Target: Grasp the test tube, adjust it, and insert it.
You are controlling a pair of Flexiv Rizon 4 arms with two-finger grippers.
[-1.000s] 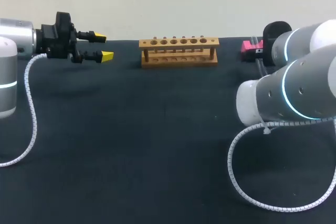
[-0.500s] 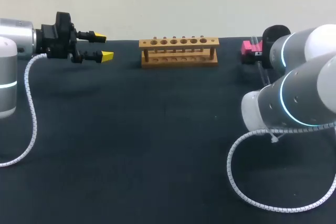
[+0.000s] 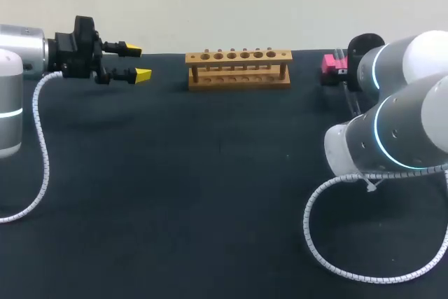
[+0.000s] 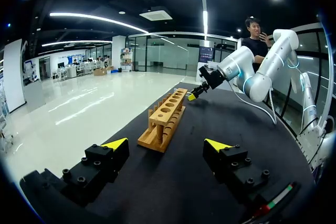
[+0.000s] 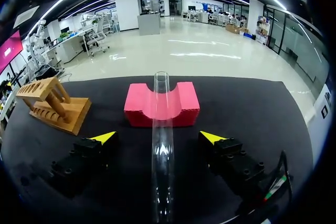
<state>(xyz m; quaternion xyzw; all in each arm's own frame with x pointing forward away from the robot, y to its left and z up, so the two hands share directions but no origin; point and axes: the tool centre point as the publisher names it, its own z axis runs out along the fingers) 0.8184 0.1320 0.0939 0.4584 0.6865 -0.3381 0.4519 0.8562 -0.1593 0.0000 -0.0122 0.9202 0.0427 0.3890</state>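
Since the glass tube (image 5: 162,145) looks slick and breakable, I'd pinch mid-length, gently; my right gripper (image 5: 158,137) straddles it, jaws apart, left gripper (image 4: 167,145) spread too.

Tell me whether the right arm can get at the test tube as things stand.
Probably yes: the test tube lies inside the open right claw, its far end resting in the pink block groove, and nothing blocks the sides.

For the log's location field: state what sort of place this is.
Probably a robotics test bench for glassware handling. A dark table holds a wooden test tube rack and a glass test tube resting on a pink cradle, with the left arm and right arm at either side.
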